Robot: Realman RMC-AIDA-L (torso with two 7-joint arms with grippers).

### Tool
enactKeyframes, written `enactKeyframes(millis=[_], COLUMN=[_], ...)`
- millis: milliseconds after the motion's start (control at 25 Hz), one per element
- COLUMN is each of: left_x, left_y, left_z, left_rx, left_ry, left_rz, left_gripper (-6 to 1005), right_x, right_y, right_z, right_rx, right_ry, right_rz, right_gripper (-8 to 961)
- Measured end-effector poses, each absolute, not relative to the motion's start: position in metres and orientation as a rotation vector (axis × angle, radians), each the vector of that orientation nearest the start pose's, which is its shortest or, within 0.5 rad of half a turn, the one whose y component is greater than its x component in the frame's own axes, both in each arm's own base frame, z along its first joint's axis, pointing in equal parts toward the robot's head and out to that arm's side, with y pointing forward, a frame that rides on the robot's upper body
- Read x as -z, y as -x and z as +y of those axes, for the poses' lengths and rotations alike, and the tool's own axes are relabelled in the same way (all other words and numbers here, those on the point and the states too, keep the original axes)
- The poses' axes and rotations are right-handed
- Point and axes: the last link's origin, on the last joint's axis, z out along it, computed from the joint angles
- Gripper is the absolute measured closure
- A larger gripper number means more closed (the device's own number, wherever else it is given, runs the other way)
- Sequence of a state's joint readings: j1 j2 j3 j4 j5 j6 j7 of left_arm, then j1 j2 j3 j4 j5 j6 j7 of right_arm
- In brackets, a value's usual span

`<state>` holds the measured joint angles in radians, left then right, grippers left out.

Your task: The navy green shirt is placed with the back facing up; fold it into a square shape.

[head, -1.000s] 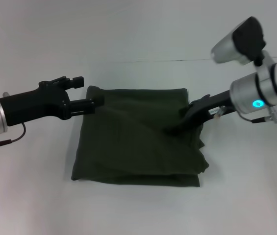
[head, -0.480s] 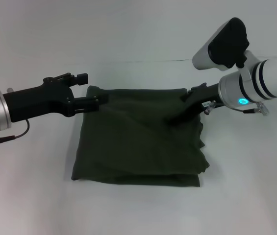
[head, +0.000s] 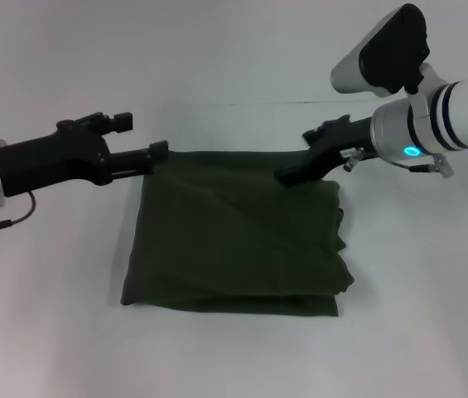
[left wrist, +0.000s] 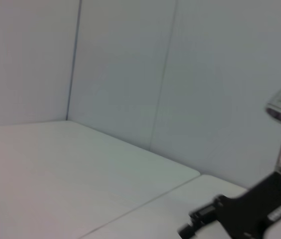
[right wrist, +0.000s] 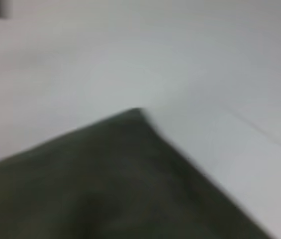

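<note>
One navy green shirt (head: 235, 232) folded near-square, flat | left gripper (head: 157, 149), right gripper (head: 287, 175) fingers: cannot tell

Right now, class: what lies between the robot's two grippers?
In the head view, the navy green shirt's far edge spans from the left gripper to the right gripper; nothing else.

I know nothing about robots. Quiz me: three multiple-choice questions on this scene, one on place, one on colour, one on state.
1. Where do the two grippers sit?
A. at the shirt's far corners
B. at its near edge
C. off the table

2. What colour is the shirt?
A. red
B. dark olive green
C. white

3. How does the shirt lie?
A. crumpled in a ball
B. hanging in the air
C. folded roughly square, flat

Answers: 1 A, the left gripper and right gripper flank the far edge. 2 B, the navy green shirt is dark olive. 3 C, layered edges show along its near side on the table.
</note>
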<state>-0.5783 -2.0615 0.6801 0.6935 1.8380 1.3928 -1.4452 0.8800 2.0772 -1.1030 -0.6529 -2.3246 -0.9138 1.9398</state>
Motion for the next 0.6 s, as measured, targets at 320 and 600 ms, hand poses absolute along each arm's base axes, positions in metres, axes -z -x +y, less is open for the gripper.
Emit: enactKeyframes(millis=[320, 600], left_x=[-0.049, -0.053], left_y=[0.254, 0.256], left_z=[0.379, 0.38], left_rx=[0.783, 0.791], left_ry=[2.412, 2.393], left_rz=[-0.628, -0.631], left_gripper=[90, 94], right_x=[0.048, 0.063], right_y=[-0.174, -0.185], right_z=[0.417, 0.411], right_rx=[0.038, 0.24], right_ry=[2.823, 2.838], right_rz=[0.453, 0.363], right_gripper=[38, 38])
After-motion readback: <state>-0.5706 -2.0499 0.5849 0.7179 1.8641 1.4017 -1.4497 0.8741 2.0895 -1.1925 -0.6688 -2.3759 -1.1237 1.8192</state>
